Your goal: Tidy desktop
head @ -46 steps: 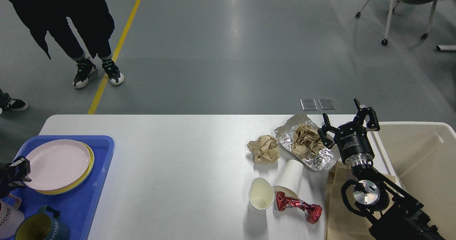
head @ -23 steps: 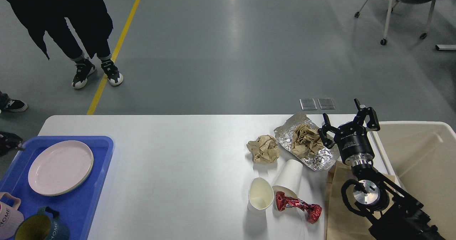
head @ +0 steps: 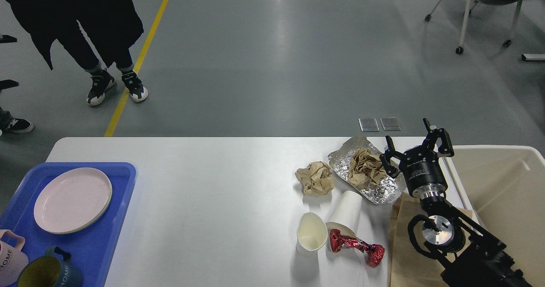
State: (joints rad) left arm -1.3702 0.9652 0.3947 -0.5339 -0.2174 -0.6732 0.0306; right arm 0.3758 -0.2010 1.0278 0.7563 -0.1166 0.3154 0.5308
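Note:
The desktop (head: pixel 204 193) is a wide white tabletop. On its right part lie a crumpled brown paper ball (head: pixel 315 177), a sheet of foil (head: pixel 385 189) holding more crumpled paper (head: pixel 366 167), a paper cup on its side (head: pixel 345 212), an upright squashed cup (head: pixel 312 235) and a red wrapper (head: pixel 357 246). My right gripper (head: pixel 415 148) stands open and empty just right of the foil. Two black tips of my left gripper (head: pixel 4 61) poke in at the left edge, well apart, over the floor.
A blue tray (head: pixel 102 236) at the left holds a pink plate (head: pixel 72 199) and two mugs (head: pixel 42 272). A beige bin (head: pixel 511 180) stands at the table's right end, with a brown paper bag (head: pixel 404 244) under my right arm. A person (head: pixel 85 31) stands beyond the table.
My left gripper let go of the pink plate on the tray and rose up and away to the left edge. The right arm has not moved.

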